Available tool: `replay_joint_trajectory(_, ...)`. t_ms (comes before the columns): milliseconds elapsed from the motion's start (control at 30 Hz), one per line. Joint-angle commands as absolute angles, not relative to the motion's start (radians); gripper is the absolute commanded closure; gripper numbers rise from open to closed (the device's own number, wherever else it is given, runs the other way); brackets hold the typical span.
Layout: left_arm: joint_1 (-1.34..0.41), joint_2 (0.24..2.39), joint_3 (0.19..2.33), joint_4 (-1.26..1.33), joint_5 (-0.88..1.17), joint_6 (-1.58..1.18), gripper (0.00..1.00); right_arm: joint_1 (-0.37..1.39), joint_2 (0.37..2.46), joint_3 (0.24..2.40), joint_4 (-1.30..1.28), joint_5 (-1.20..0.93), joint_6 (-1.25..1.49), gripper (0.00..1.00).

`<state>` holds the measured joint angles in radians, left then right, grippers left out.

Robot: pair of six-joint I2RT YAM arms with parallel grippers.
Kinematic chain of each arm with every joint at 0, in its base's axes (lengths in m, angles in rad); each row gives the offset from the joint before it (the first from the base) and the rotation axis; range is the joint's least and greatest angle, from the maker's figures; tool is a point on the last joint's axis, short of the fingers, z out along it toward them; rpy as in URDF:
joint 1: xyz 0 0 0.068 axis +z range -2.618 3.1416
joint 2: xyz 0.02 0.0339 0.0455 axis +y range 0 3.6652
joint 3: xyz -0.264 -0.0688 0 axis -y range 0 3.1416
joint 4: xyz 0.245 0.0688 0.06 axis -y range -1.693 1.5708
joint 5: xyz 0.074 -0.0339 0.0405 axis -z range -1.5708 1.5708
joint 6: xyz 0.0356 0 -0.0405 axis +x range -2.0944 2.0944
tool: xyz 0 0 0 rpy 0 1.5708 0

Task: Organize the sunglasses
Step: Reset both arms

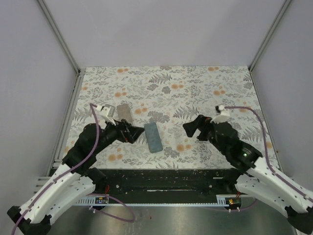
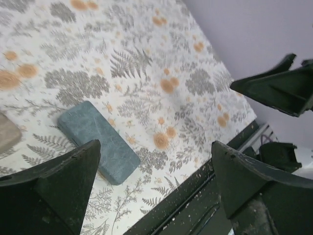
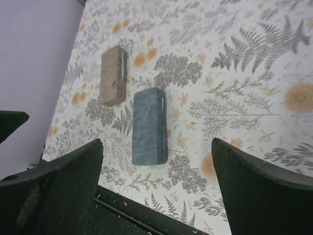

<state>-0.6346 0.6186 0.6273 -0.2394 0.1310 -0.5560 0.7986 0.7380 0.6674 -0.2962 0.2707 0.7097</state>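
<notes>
No sunglasses show in any view; neither the white-framed pair nor the thin dark wire pair is visible. My left gripper (image 1: 131, 133) is open and empty, hovering just left of the closed blue-grey case (image 1: 153, 137). In the left wrist view the gripper (image 2: 155, 147) has its jaws wide apart, with the case (image 2: 98, 141) beyond the left finger. My right gripper (image 1: 190, 128) is open and empty to the right of that case. In the right wrist view the gripper (image 3: 156, 142) looks down on the case (image 3: 149, 126).
A closed tan case (image 1: 125, 113) lies behind and left of the blue-grey one, also seen in the right wrist view (image 3: 113, 76). The floral tablecloth (image 1: 195, 93) covers the table. A black rail (image 1: 161, 178) runs along the near edge. Grey walls enclose three sides.
</notes>
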Motion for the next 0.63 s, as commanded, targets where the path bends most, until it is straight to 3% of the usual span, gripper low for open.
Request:
replay_joint_trajectory(0, -0.637, 0.485, 0.603, -0.394, 0.003, -0.541, 0.01, 0.801, 0.536, 0.658, -0.482, 0.429, 0.629, 0.0)
replay_joint_trajectory(200, -0.638, 0.368, 0.499, -0.393, -0.025, -0.611, 0.01, 0.801, 0.258, 0.586, -0.551, 0.491, 0.666, 0.01)
replay_joint_trajectory(600, -0.638, 0.264, 0.471, -0.408, -0.071, -0.635, 0.01, 0.799, 0.219, 0.614, -0.683, 0.517, 0.707, 0.01)
